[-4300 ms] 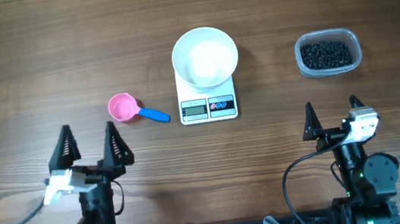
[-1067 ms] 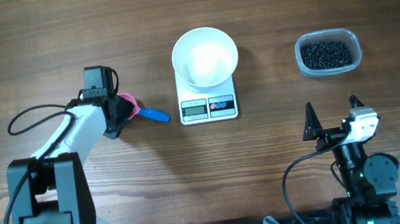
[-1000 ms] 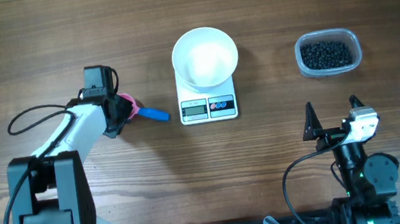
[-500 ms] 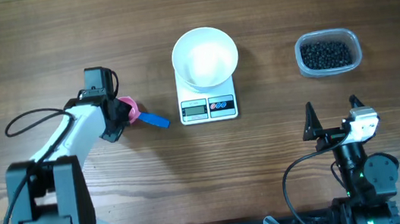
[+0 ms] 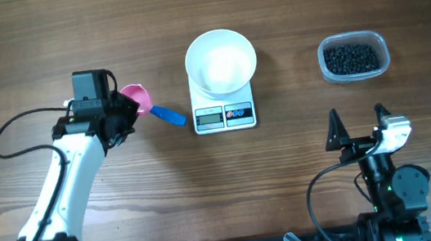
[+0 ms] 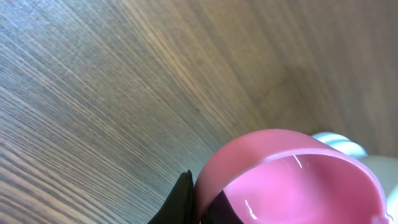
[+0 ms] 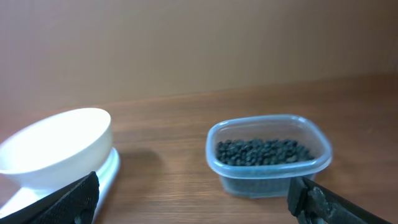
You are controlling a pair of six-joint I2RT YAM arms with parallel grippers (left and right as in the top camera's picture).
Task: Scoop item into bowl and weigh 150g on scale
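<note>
Wood-grain tabletop carries everything here. The left gripper [image 5: 124,111] is closed on the cup wall of the pink scoop [image 5: 135,97], left of the middle, and not on its blue handle [image 5: 169,116]. The right gripper [image 5: 355,110] waits wide apart near the front edge.

The white bowl [image 5: 220,60] sits on the scale [image 5: 225,116] at the middle. The black pellets [image 5: 349,58] lie in the clear tub [image 5: 326,70], toward the right edge.

Such a grip can probably let the scoop turn when it digs. The long reach past the bowl can knock the tub, and the pellets would roll away.
</note>
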